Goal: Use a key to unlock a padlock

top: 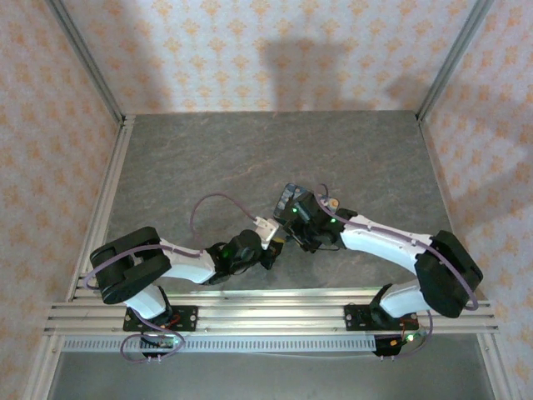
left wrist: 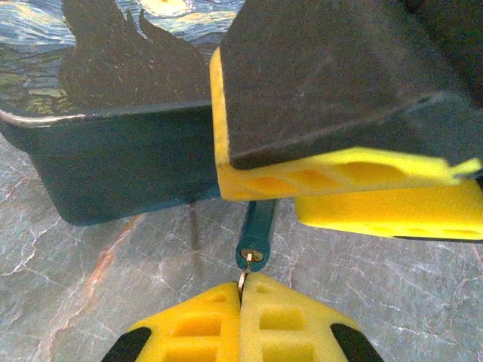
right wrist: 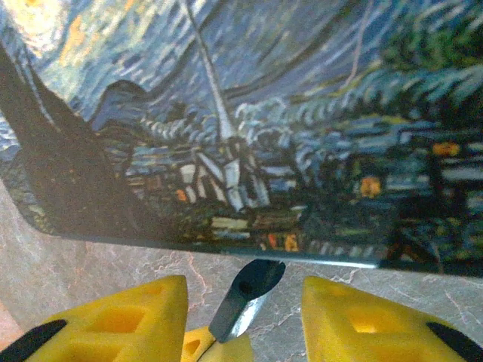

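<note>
Pinched shut, the left tool (left wrist: 241,290) is gripping the key (left wrist: 244,271), whose tip is sitting at the brass end of the padlock (left wrist: 259,226), just beside the blue box (left wrist: 113,166). The right tool (right wrist: 243,294) is straddling the padlock, jaws apart, apparently not touching it. Turning now is likely risking the unclamped padlock spinning or the key slipping out.

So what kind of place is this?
Probably a robot test booth: left arm and right arm bolted to a metal rail, a grey stone-look table, wallpapered panels boxing it in.
</note>
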### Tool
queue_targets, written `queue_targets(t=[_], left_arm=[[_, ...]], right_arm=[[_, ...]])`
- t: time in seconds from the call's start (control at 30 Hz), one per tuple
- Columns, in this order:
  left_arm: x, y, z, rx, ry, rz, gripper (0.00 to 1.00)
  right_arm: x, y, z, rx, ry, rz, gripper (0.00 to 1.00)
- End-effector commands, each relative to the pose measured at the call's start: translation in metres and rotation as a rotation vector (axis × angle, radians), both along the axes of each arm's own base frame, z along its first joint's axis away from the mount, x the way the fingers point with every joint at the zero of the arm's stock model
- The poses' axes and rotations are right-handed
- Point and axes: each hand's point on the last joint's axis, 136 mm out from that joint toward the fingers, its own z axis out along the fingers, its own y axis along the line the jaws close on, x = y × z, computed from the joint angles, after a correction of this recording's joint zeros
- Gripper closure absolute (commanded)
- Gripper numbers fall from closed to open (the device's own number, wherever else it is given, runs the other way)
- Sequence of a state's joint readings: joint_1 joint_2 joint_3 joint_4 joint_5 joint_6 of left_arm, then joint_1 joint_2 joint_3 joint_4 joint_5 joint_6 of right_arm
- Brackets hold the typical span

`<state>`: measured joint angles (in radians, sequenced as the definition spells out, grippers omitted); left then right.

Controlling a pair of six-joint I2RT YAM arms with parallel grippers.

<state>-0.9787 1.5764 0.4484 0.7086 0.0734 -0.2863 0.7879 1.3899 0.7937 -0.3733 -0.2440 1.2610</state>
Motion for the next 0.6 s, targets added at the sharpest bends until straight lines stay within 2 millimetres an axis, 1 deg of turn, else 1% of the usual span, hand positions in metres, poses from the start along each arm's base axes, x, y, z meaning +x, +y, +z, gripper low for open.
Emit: queue_targets(t=[0.0, 0.2, 0.23, 0.3, 0.4, 0.5, 0.57], left_arm=[[0.004, 0.002, 0.016, -0.031, -0.051, 0.003, 1.00], [0.005, 0.003, 0.017, -0.030, -0.055, 0.009, 1.00], [0.005, 0.004, 0.017, -0.030, -0.055, 0.011, 1.00], [0.005, 0.005, 0.017, -0.030, -0.056, 0.014, 1.00], [0.005, 0.007, 0.016, -0.020, -0.055, 0.020, 1.00], [0.005, 0.009, 0.013, -0.010, -0.052, 0.029, 1.00], [0.005, 0.010, 0.012, -0.006, -0.051, 0.034, 1.00]], right_arm=[[-0.001, 0.003, -0.004, -0.015, 0.005, 0.005, 0.59], [-0.005, 0.006, -0.011, -0.032, 0.026, 0.026, 0.60], [-0.004, 0.006, -0.011, -0.036, 0.025, 0.027, 0.61], [-0.005, 0.005, -0.012, -0.052, 0.025, 0.033, 0.68], [-0.003, 0.000, -0.011, -0.087, 0.016, 0.047, 0.86], [-0.002, -0.003, -0.007, -0.134, 0.006, 0.079, 1.00], [-0.001, -0.004, -0.007, -0.157, 0.005, 0.100, 1.00]])
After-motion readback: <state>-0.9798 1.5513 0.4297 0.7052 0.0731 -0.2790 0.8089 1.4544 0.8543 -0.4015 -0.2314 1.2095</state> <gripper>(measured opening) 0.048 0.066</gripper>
